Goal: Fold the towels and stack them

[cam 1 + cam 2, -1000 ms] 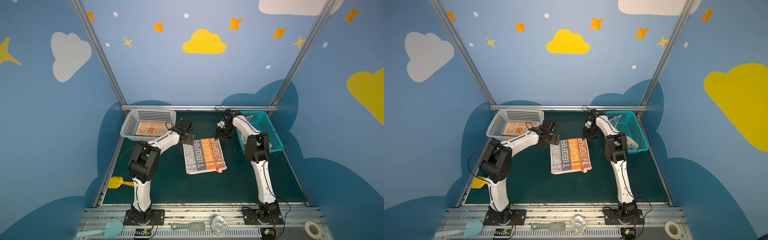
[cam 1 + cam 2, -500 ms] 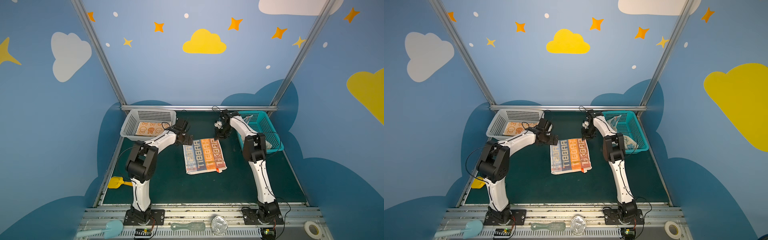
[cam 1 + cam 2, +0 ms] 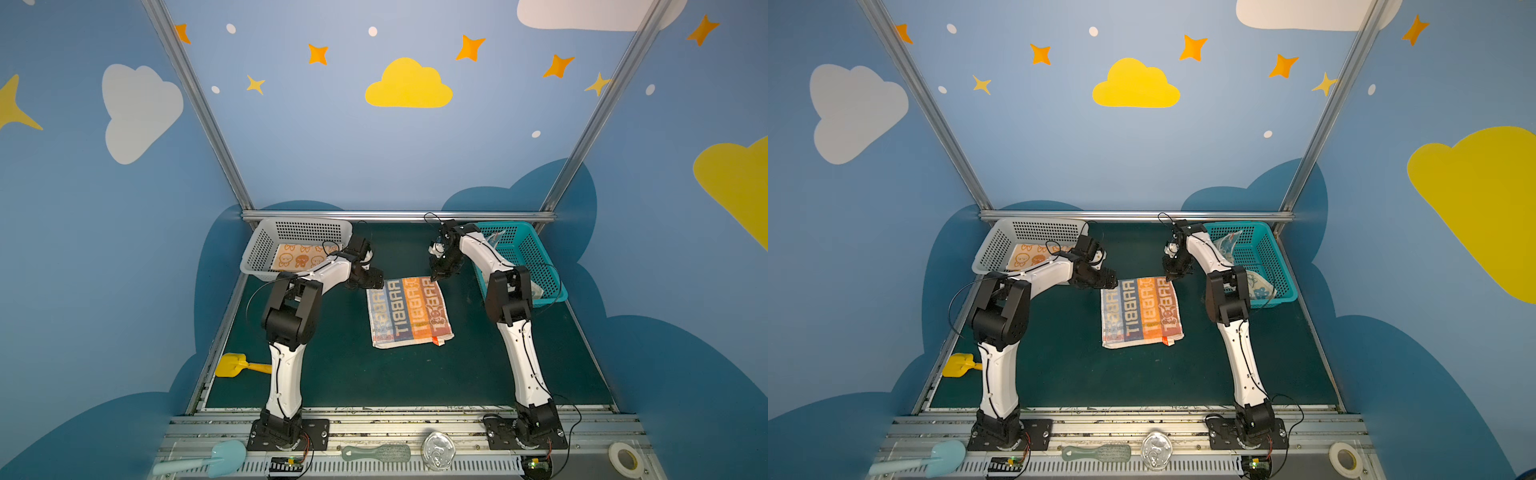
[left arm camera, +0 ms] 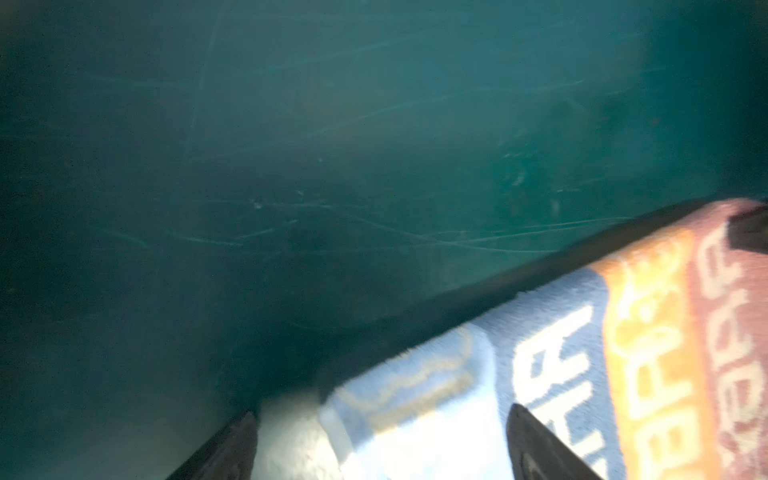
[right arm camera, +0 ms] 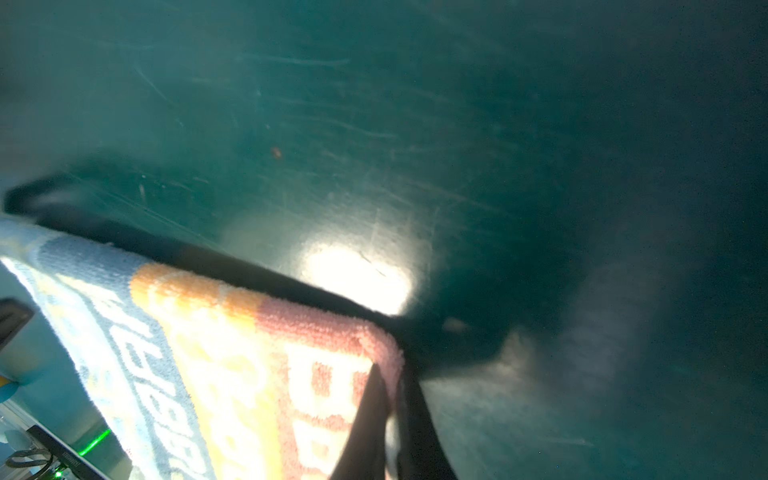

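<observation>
The orange-blue "RABBIT" towel point(image 3: 409, 311) point(image 3: 1142, 311) lies flat mid-mat in both top views. My right gripper point(image 3: 436, 276) point(image 3: 1170, 276) point(image 5: 392, 399) is shut on its far right corner; the right wrist view shows the pink edge of the towel point(image 5: 232, 353) pinched between the jaws. My left gripper point(image 3: 376, 282) point(image 3: 1111, 282) point(image 4: 382, 440) is open, its fingers point(image 4: 536, 449) straddling the far left corner of the towel point(image 4: 561, 353). An orange-cream bunny towel point(image 3: 297, 257) lies in the grey basket. A blue-cream towel point(image 3: 1258, 286) sits crumpled in the teal basket.
The grey basket point(image 3: 257, 253) stands at the back left and the teal basket point(image 3: 540, 257) at the back right. A yellow scoop point(image 3: 235, 365) lies at the mat's left edge. A light blue scoop point(image 3: 216, 455), brush point(image 3: 376, 453), can point(image 3: 436, 444) and tape roll point(image 3: 623, 457) rest on the front rail.
My right gripper has come down and shut on the towel's far right corner. My left gripper has moved in over the far left corner, jaws still wide.
</observation>
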Robot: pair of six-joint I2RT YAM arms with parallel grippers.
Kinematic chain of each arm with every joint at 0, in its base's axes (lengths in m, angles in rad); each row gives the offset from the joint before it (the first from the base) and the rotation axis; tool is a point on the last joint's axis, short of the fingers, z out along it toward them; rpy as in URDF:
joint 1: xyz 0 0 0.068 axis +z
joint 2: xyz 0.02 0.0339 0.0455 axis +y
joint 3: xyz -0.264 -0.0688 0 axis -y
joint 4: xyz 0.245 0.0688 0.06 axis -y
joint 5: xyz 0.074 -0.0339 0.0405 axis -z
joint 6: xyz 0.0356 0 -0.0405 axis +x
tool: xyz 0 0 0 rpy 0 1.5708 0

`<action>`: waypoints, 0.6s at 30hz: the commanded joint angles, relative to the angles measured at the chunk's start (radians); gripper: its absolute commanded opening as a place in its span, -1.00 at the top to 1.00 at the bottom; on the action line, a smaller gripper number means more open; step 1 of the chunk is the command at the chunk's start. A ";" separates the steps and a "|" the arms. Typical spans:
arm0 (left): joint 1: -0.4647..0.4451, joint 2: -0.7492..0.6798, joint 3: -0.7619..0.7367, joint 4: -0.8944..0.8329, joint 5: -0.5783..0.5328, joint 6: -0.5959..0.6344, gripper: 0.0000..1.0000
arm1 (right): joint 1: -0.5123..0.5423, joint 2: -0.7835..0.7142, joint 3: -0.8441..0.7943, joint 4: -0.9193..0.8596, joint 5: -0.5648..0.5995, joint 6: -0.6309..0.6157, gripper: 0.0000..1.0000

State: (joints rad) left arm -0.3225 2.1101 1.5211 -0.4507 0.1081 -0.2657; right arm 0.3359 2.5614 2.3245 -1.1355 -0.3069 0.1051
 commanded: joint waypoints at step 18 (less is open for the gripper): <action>0.031 0.081 0.059 -0.035 0.084 0.086 0.34 | -0.008 0.016 0.004 -0.042 0.026 -0.021 0.86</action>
State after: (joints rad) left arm -0.2974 2.1658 1.5692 -0.4492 0.1753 -0.2031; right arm 0.3344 2.5614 2.3245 -1.1393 -0.3027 0.0917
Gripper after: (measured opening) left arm 0.343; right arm 0.072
